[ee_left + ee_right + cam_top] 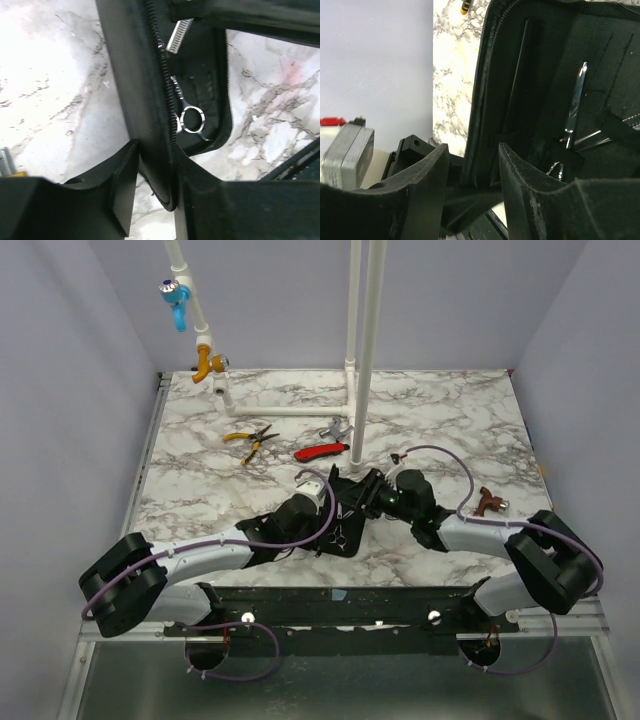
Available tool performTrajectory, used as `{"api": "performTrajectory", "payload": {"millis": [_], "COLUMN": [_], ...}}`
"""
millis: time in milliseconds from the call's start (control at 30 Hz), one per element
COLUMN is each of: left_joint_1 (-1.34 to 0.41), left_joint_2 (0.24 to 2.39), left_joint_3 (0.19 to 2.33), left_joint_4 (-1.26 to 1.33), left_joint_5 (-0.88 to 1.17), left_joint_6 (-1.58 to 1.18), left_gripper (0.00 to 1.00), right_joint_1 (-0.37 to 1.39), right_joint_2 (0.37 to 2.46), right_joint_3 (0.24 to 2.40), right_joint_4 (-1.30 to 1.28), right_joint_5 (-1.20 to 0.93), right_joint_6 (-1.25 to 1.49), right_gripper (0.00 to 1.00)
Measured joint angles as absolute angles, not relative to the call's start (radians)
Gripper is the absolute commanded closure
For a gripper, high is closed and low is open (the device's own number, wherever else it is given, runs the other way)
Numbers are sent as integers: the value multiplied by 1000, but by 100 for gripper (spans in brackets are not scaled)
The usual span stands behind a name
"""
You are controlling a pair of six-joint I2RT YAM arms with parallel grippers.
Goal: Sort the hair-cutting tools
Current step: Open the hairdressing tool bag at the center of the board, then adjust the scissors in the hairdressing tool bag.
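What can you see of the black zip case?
The black zip case sits open on the marble-patterned table. It looks like fabric, with zipper teeth running along its rim. Straps inside hold silver scissors and a slim silver blade. The left gripper and the right gripper each have their jaws either side of one edge.

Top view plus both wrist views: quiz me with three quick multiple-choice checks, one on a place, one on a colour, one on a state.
1. Where are the scissors?
A. on the bare table
B. inside the case
C. in the right gripper

2. What colour are the pliers' handles?
A. yellow
B. blue
C. green

3. The case is:
A. zipped shut
B. open
C. off the table

Answers:
1 B: the left wrist view shows the scissors lying against the lining of the case.
2 A: the pliers show yellow handles in the top view.
3 B: the right wrist view looks straight into its lined inside.
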State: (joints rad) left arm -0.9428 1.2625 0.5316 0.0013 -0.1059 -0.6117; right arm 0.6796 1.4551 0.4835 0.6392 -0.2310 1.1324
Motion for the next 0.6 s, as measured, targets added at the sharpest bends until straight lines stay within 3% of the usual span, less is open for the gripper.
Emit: {"api": "performTrajectory", "payload": {"millis": [167,367,600], "left_joint_1": [-943,-943,-946], "left_joint_2": [1247,1185,1118], "left_joint_3": [537,522,470], "left_joint_4": [-31,-59,-78], "left_joint_5": [-161,-195,-200], "left_joint_6": [-620,-628,-638], "left_gripper": [81,85,86], "right_joint_1": [680,679,645], "right_joint_2": [1328,1129,1155], "right_joint_3": [484,484,457], "right_joint_4": [508,291,178], "right_joint_5": [-180,2,149], "right_joint_6": [1068,943,871], "right_gripper": [44,47,51]}}
